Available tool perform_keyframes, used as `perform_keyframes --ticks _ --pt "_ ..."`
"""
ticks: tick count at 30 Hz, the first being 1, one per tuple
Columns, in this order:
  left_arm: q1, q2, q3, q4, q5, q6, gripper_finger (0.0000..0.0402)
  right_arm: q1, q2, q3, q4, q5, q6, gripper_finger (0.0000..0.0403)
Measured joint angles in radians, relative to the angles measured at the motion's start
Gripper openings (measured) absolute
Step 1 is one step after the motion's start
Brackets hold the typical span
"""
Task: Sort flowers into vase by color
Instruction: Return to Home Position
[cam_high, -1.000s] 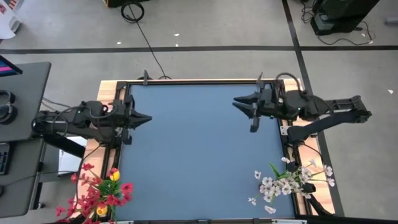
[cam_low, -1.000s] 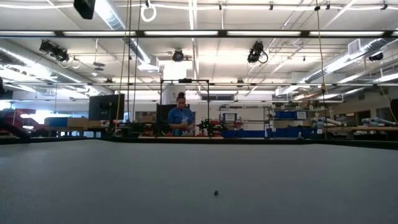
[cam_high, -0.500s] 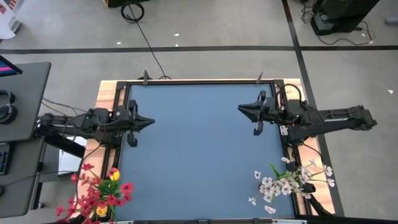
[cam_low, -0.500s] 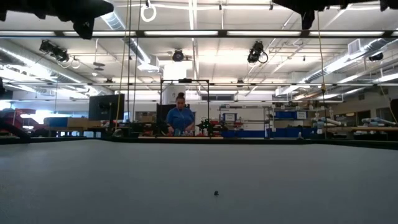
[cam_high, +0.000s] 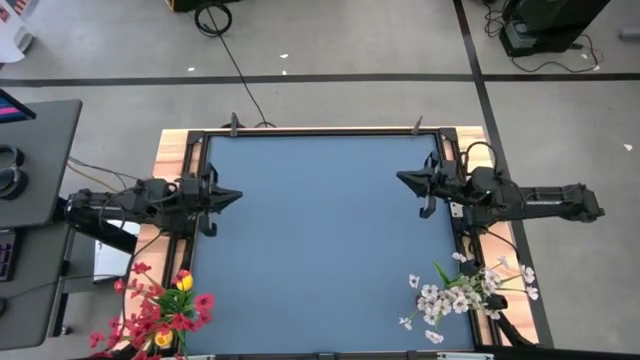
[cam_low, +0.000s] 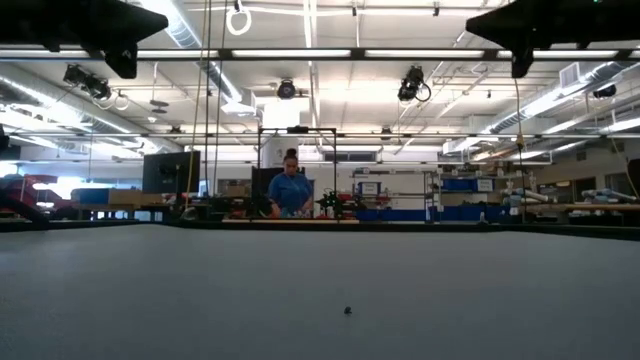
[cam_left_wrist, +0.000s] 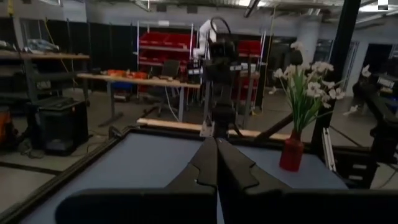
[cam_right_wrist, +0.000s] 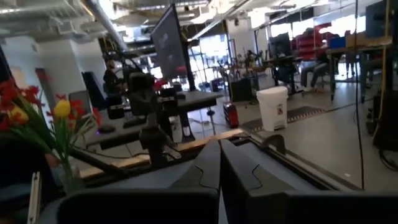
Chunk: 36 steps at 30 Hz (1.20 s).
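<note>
Red and yellow flowers (cam_high: 160, 310) stand at the table's near left corner; in the right wrist view these red and yellow flowers (cam_right_wrist: 28, 112) rise from a pale vase (cam_right_wrist: 69, 180). White flowers (cam_high: 460, 292) stand at the near right corner, and the left wrist view shows the white flowers (cam_left_wrist: 309, 78) with their stems in a red vase (cam_left_wrist: 291, 155). My left gripper (cam_high: 238, 196) hovers shut over the table's left edge, pointing level across the table. My right gripper (cam_high: 400, 179) hovers shut over the right edge, facing it. Neither holds anything.
The blue table top (cam_high: 320, 240) lies bare between the two arms, framed by a dark rail (cam_high: 320, 130). A tiny dark speck (cam_low: 347, 310) sits on it. A person (cam_low: 290, 190) stands far beyond the table. A desk (cam_high: 35, 150) is at the left.
My right arm has drawn back toward its own table edge and both arms have sunk lower, the right one farther than the left. In the low view their dark undersides have come down into the picture's top corners. The flowers have not moved.
</note>
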Motion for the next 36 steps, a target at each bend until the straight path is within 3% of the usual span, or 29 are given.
perform_keyframes --ticks 6,16,22,31,36 --pt "0.0 -0.06 0.0 -0.066 -0.003 0.008 0.0002 -0.029 -0.114 -0.006 -0.186 -0.007 0.013 0.0014" --pt "0.0 -0.064 -0.019 -0.069 -0.012 0.016 0.0002 -0.035 -0.207 -0.188 -0.088 -0.027 0.113 0.001" --pt "0.0 -0.064 -0.149 0.095 -0.013 -0.027 0.0002 -0.049 -0.227 -0.196 -0.093 -0.028 0.113 0.001" --pt "0.0 -0.086 -0.162 0.039 -0.013 -0.065 0.0002 -0.07 -0.309 -0.196 -0.233 -0.079 0.117 0.001" --pt "0.0 -0.091 -0.162 0.028 -0.013 -0.067 0.0002 -0.07 -0.339 -0.216 -0.221 -0.078 0.127 0.001"
